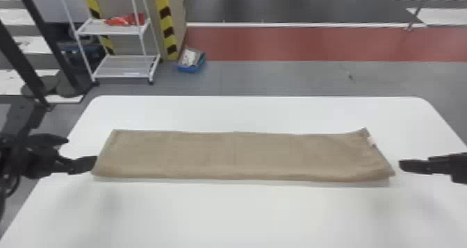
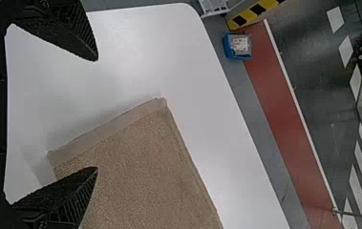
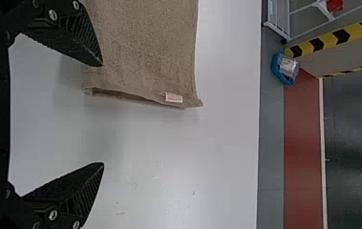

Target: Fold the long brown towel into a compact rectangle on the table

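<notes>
brown towel (image 1: 229,153) is lying between left gripper (image 1: 82,151) and right gripper (image 1: 401,165), both gaping wide; white rack (image 1: 121,70), blue bin (image 1: 190,68) are standing beyond.

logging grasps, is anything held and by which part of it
Nothing is held: the left gripper and right gripper are both open, and the brown towel lies on the table.

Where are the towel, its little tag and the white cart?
Towel (image 1: 236,155): head view, middle of its top side.
Tag (image 3: 173,98): right wrist view, middle of its face.
Cart (image 1: 120,65): head view, its lower shelf.
</notes>
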Action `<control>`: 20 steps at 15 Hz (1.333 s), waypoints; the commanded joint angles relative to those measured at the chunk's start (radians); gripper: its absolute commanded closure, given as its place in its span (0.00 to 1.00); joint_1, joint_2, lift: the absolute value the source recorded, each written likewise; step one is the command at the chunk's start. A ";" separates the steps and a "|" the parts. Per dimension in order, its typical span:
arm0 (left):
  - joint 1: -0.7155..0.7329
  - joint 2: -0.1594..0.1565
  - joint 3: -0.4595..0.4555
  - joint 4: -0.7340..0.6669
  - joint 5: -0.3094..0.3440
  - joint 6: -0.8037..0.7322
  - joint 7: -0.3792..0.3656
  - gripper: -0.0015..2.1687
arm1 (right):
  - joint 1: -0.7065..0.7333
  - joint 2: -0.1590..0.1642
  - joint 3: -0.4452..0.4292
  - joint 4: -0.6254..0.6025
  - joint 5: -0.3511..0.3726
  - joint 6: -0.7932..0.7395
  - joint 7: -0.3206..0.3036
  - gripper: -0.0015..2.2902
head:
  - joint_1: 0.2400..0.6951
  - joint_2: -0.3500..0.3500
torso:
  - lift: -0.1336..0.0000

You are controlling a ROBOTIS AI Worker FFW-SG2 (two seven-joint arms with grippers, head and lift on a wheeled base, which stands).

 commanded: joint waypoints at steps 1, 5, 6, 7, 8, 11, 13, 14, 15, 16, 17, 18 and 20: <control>0.000 0.002 0.000 0.000 0.000 0.000 0.000 0.03 | -0.003 0.000 0.002 0.001 0.000 0.000 0.000 0.07 | 1.00 0.53 | 0.07; 0.002 0.003 0.000 0.000 0.000 0.000 -0.003 0.03 | -0.006 0.002 0.005 -0.001 0.000 0.003 0.000 0.07 | 1.00 0.54 | 0.07; 0.002 0.003 0.000 0.000 0.000 0.000 -0.003 0.03 | -0.006 0.003 0.005 0.001 0.000 0.003 0.000 0.08 | 1.00 0.54 | 0.07; 0.002 0.003 0.000 -0.001 0.000 0.000 -0.003 0.03 | -0.006 0.003 0.005 0.001 0.000 0.003 0.000 0.08 | 1.00 0.54 | 0.07; 0.002 0.003 0.000 -0.001 0.000 0.000 -0.003 0.03 | -0.006 0.005 0.005 0.001 0.000 0.003 0.000 0.08 | 1.00 0.54 | 0.07; 0.002 0.003 -0.002 -0.001 0.000 0.000 -0.003 0.03 | -0.006 0.005 0.005 -0.001 0.000 0.006 0.000 0.09 | 1.00 0.54 | 0.07; 0.003 0.002 -0.002 -0.001 0.000 0.000 -0.003 0.03 | -0.006 0.005 0.005 0.001 0.000 0.009 0.000 0.09 | 1.00 0.54 | 0.07; 0.005 0.002 -0.004 -0.001 0.000 0.000 -0.003 0.03 | -0.006 0.006 0.008 0.001 0.000 0.009 -0.001 0.09 | 1.00 0.54 | 0.07; 0.006 0.002 -0.004 -0.001 -0.002 0.000 -0.003 0.03 | -0.006 0.010 0.012 0.001 0.000 0.009 -0.008 0.09 | 1.00 0.54 | 0.07; 0.006 0.002 -0.004 -0.001 0.000 0.000 -0.003 0.03 | -0.006 0.014 0.022 0.001 0.000 0.012 -0.011 0.09 | 1.00 0.54 | 0.07; 0.008 0.000 -0.004 -0.001 0.000 0.000 -0.003 0.03 | -0.006 0.019 0.029 0.001 0.002 0.012 -0.011 0.09 | 1.00 0.54 | 0.07; 0.009 -0.002 -0.005 -0.004 0.000 0.000 -0.005 0.03 | -0.007 0.020 0.045 0.001 0.002 0.012 -0.020 0.09 | 1.00 0.55 | 0.07; 0.015 -0.002 -0.004 -0.006 0.000 0.000 -0.005 0.03 | -0.012 0.022 0.078 0.005 0.014 0.009 -0.034 0.10 | 1.00 0.56 | 0.07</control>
